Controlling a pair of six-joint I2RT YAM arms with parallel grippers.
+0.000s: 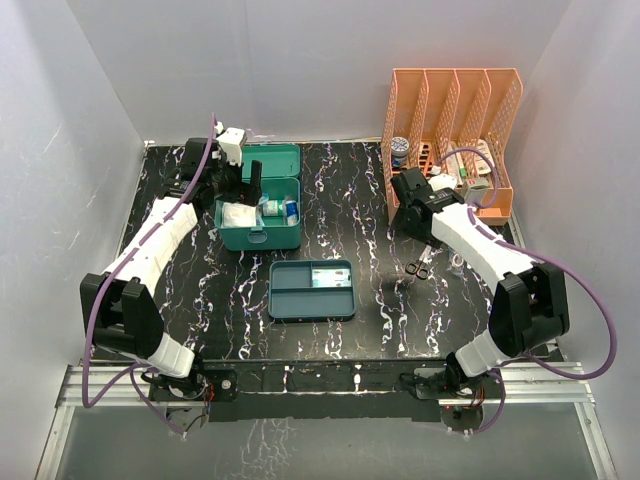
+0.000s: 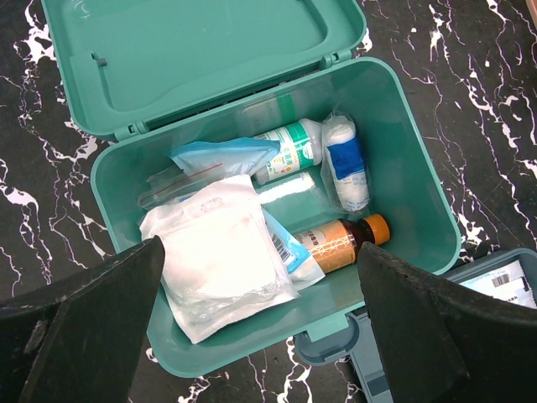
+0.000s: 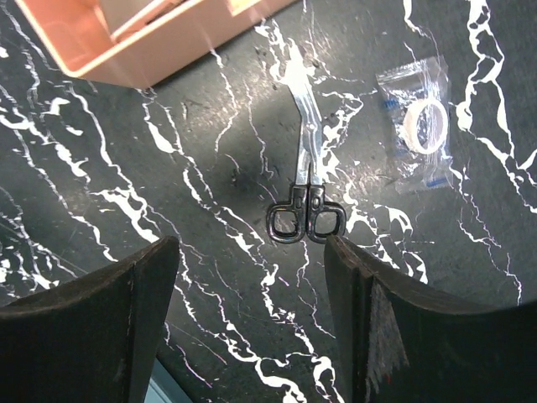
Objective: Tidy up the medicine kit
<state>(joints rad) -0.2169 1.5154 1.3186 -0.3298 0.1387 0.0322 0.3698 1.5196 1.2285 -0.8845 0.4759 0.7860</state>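
Observation:
The medicine kit (image 1: 258,237) stands open at the back left, its lid (image 2: 193,50) folded back. Inside lie a white gauze pack (image 2: 220,252), a brown bottle with an orange cap (image 2: 342,242), a white bottle with a green label (image 2: 289,151), a bandage roll (image 2: 346,164) and a blue packet (image 2: 225,156). My left gripper (image 1: 250,186) hovers over the kit (image 2: 394,151), open and empty (image 2: 260,332). My right gripper (image 1: 413,197) hangs open (image 3: 252,323) above the table, just short of black-handled scissors (image 3: 306,206) (image 1: 420,267).
A bagged roll of tape (image 3: 421,126) (image 1: 457,263) lies right of the scissors. The orange file rack (image 1: 452,125) (image 3: 126,42) stands at the back right with small items in it. A shallow blue-teal divided tray (image 1: 300,300) holding a flat packet sits in front of the kit.

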